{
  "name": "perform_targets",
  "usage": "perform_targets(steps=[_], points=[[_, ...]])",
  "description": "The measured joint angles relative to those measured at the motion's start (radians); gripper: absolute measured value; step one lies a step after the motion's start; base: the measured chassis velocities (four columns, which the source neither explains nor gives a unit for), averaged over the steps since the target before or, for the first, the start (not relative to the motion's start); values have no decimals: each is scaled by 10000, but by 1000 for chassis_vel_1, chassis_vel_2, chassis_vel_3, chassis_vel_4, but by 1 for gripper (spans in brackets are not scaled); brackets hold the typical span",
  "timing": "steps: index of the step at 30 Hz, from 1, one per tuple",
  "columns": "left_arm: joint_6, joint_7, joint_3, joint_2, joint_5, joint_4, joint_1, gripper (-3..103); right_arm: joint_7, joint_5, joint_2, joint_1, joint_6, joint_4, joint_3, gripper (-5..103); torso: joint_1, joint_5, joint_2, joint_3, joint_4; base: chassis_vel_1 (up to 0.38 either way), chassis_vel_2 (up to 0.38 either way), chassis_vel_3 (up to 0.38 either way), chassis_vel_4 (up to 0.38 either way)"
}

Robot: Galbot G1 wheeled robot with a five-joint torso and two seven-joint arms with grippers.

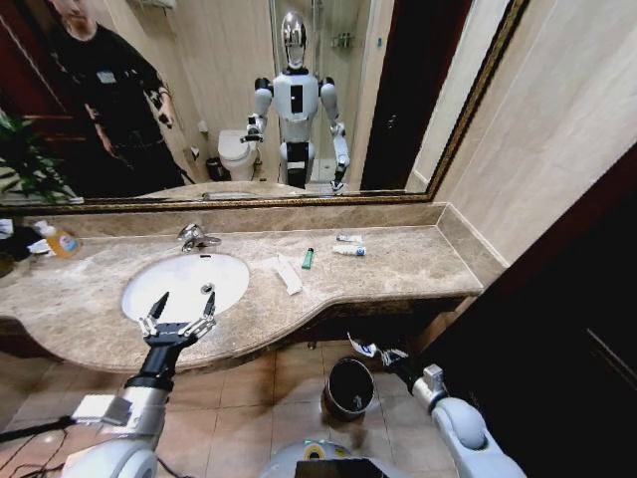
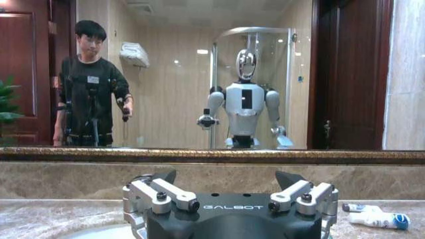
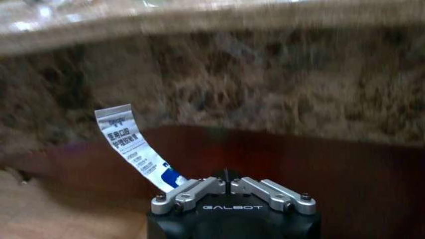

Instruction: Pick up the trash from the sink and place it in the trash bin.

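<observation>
The right tool [image 1: 381,353] is pressed together on a white-and-blue packet [image 3: 136,149], pinching it by its blue end so the printed strip stands up and leans away from the fingers. In the head view it hangs below the tabletop's [image 1: 418,264] front edge, just above and beside the black trash bin [image 1: 349,387] on the tiled floor. The step in hand looks like the drop: the packet is carried but not yet released. The next move likely calls for centring the tool over the bin's mouth, then parting the fingers. The left tool [image 1: 178,315] hovers spread wide over the near rim of the white sink [image 1: 185,283], holding nothing. More trash waits on the tabletop: a long white strip [image 1: 289,275], a green lighter [image 1: 308,258] and two small tubes [image 1: 349,245] near the mirror.
</observation>
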Motion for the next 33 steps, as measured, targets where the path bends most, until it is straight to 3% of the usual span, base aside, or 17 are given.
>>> perform_targets(steps=[6,11,18,24,28,33], points=[[0,0,0,0,0,0,0,100,356,-524,623,534,75,-1187,-213,0,0,1,0,0,0,0,0,0,0],[0,0,0,0,0,0,0,100,514,-1751,1168,1042,781,-2533,-215,0,0,0,0,0,1,0,0,0,0],[0,0,0,-1,0,0,0,100,526,-2409,1529,1286,979,-3241,-216,0,0,-1,0,0,0,0,0,0,0],[0,0,0,0,0,0,0,100,532,-3621,2103,1566,1712,-4161,-85,0,0,1,0,0,-1,0,0,0,0],[0,0,0,0,0,0,0,100,1022,-4011,2434,1657,1821,-4502,-61,-3,0,0,0,0,0,0,0,0,0],[0,0,0,0,0,0,0,100,1208,-4254,2638,1707,1802,-4749,-57,17,0,0,0,0,0,0,0,0,0]])
